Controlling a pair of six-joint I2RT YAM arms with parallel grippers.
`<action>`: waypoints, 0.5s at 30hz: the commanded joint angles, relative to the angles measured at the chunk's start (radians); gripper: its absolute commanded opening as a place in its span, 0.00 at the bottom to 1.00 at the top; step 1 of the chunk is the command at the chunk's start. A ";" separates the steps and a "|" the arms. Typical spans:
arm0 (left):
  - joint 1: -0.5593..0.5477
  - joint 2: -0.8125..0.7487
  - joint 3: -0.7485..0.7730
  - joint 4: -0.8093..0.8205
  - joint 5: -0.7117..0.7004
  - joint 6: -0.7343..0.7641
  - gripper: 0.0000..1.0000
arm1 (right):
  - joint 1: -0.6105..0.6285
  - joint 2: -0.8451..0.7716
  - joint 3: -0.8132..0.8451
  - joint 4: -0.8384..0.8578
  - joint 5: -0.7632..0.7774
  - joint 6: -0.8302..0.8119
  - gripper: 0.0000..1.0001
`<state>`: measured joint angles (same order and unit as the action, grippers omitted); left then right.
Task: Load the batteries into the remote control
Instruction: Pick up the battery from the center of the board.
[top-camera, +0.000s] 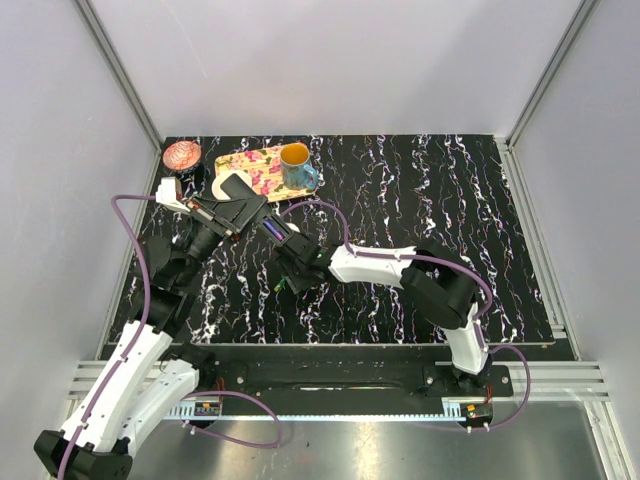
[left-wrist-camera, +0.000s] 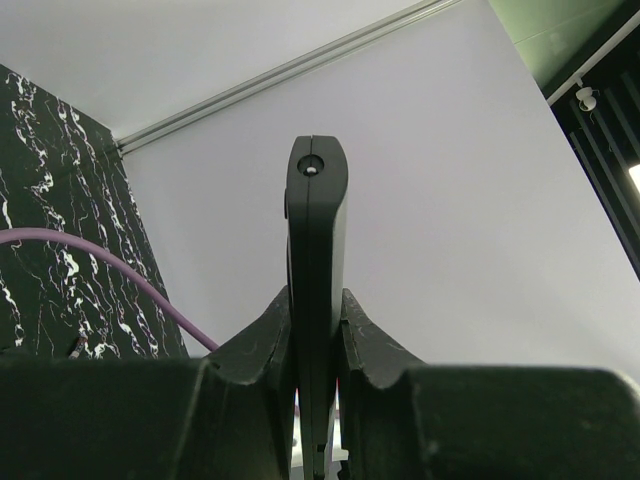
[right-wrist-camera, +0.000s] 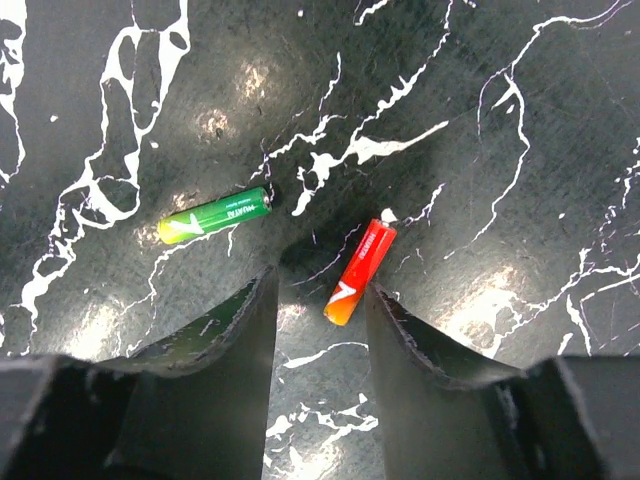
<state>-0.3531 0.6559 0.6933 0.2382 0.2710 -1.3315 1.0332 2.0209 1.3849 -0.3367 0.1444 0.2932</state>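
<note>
My left gripper (left-wrist-camera: 315, 330) pinches the black remote control (left-wrist-camera: 316, 220), beyond and left of the red battery (right-wrist-camera: 360, 272), and I should nudge my half-spread right gripper (right-wrist-camera: 320, 285) until that battery sits centred between its jaws, leaving the green battery (right-wrist-camera: 213, 215) beside it untouched.

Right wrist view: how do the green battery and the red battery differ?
Colour: the green battery has a yellow end; the red battery has an orange end. Pose: the green one lies nearly level, the red one steeply slanted. Place: the green one sits outside the right gripper's open jaws; the red one's orange end reaches between them. Both lie on the table, ungripped.
</note>
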 joint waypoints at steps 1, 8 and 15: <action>0.003 -0.007 -0.003 0.042 -0.016 0.011 0.00 | -0.005 0.015 0.039 0.007 0.040 0.018 0.46; 0.003 -0.010 -0.005 0.042 -0.016 0.011 0.00 | -0.024 0.027 0.023 0.007 0.026 0.050 0.35; 0.003 -0.007 -0.006 0.042 -0.016 0.012 0.00 | -0.028 0.006 0.006 0.002 0.038 0.064 0.01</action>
<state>-0.3531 0.6559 0.6933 0.2375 0.2707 -1.3315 1.0172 2.0365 1.3880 -0.3363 0.1616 0.3370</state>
